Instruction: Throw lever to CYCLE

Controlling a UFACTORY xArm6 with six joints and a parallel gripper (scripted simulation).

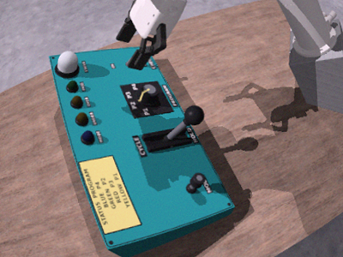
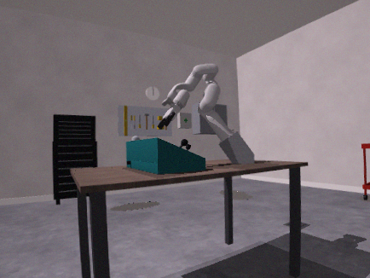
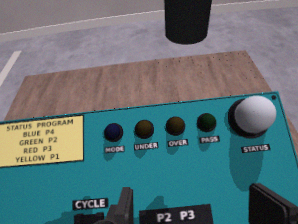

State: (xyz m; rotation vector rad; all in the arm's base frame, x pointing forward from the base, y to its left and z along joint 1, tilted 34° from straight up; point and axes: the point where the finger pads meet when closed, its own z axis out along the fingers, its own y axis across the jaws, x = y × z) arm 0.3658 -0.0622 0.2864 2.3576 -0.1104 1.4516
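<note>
The teal console (image 1: 137, 149) lies on the wooden table. Its lever (image 1: 187, 124), with a black ball knob (image 1: 194, 114), stands in a black slot and leans to the HOLD end, away from the CYCLE label (image 1: 137, 145). My gripper (image 1: 142, 61) is open and empty. It hovers over the console's far edge, above the program dial (image 1: 149, 92) and well apart from the lever. In the wrist view the two fingers frame the P2 P3 marks, the CYCLE label (image 3: 90, 204) sits lower left, and the lever is out of view. The side view shows the gripper (image 2: 164, 121) above the console (image 2: 164, 156).
A white status dome (image 1: 68, 62), a column of several lamps (image 1: 79, 111), a yellow status card (image 1: 109, 194) and a small toggle (image 1: 195, 183) sit on the console. The robot base (image 1: 321, 65) stands at the table's right. A dark cylinder (image 3: 189, 20) shows beyond the table.
</note>
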